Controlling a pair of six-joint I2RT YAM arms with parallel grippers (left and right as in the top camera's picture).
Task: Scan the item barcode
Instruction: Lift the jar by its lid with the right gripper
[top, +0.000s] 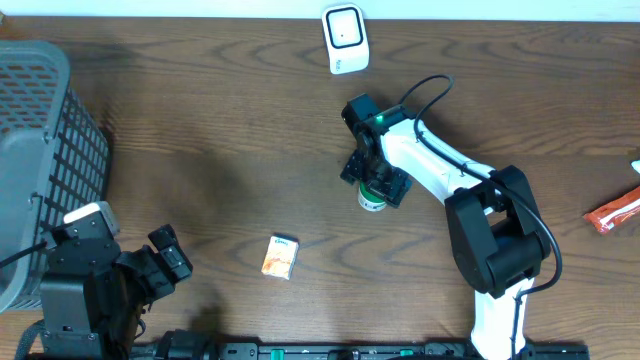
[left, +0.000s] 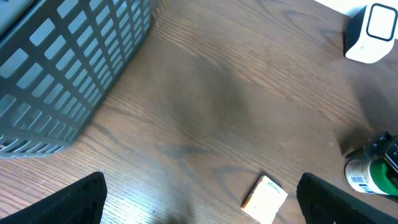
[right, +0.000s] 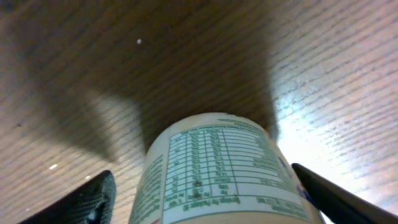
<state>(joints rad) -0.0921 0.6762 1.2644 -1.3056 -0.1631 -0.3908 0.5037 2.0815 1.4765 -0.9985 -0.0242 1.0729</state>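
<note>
the right gripper (top: 374, 182) hangs over a small white bottle (right: 211, 162), one finger on each side of it. in the right wrist view a sliver of table (top: 220, 130) shows between one finger and the bottle's side, so the jaws read as spread around it rather than clamped. i would not call it a grasp yet.

the bottle appears to stand upright, a green part showing from above and a printed table of fine text on its label facing the wrist camera. its long axis runs roughly along the gripper's line of approach, so the fingers would close across its round body. in the left wrist view a pale patch with dark lines sits low on its side. it may be the barcode, but it is too small to be sure.

outward from there, the white scanner (top: 345, 38) stands at the far edge of the table, well apart from the bottle. the coming move turns on this: once gripped, the bottle has to be lifted toward the scanner with its code side turned to the scanner's face.

a small orange and white box (top: 281, 256) lies flat toward the near edge. the left gripper (top: 165, 262) rests well apart at the near left corner with its jaws wide and empty, just beside a grey basket (top: 40, 150). the right arm is plainly the nearer one. a red packet (top: 612, 212) lies at the right edge.
</note>
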